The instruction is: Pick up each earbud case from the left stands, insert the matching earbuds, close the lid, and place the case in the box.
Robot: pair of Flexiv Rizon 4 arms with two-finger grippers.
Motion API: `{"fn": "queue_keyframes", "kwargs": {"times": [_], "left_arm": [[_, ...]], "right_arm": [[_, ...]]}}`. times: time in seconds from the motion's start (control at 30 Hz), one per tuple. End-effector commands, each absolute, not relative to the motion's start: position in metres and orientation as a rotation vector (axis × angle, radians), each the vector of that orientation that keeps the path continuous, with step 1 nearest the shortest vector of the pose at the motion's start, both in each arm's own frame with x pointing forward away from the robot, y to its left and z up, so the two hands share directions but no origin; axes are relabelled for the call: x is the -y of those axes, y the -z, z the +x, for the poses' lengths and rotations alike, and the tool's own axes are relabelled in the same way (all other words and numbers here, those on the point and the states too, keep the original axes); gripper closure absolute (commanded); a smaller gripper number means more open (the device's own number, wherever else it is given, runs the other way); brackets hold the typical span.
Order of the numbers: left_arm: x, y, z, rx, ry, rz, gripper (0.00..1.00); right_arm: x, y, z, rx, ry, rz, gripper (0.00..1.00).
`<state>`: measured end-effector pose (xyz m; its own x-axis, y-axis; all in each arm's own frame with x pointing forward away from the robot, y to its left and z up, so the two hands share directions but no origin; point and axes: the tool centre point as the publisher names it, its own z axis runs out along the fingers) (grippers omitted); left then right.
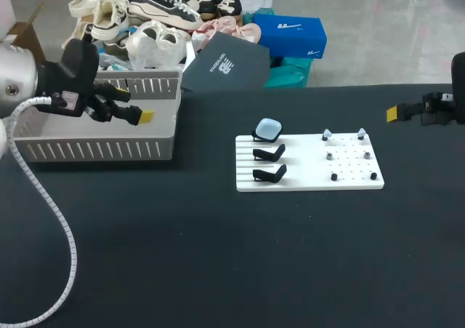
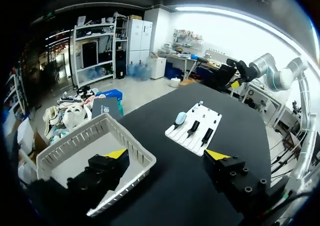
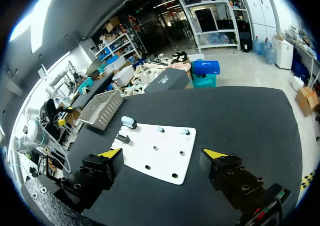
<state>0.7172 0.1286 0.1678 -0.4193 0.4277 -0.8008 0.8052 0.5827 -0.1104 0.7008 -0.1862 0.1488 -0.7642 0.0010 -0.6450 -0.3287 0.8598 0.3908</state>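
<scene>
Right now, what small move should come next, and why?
Probably swing the open left gripper from over the white slotted basket toward the pale blue rounded earbud case on the rearmost black stand: it is the only case on the stands.

Table matt blk; board smooth wht plastic; basket grey slotted plastic; case glossy.

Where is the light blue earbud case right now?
In the head view, the light blue earbud case sits on the farthest of the three black stands, at the left end of the white board, right of the basket.
</scene>
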Motion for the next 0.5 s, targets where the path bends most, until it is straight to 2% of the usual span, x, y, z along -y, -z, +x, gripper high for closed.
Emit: {"fn": "queue_keyframes", "kwargs": {"times": [0.03,0.5], "left_arm": [[-0.113,-0.158,0.746,-1.966,0.806,1.155,0.0],[-0.051,-0.138,0.786,-1.787,0.797,1.394,0.0]], "right_arm": [[0.187,-0.149,0.701,-2.37,-0.65,-0.237,0.0],[0.187,-0.149,0.701,-2.37,-0.65,-0.237,0.0]]}}
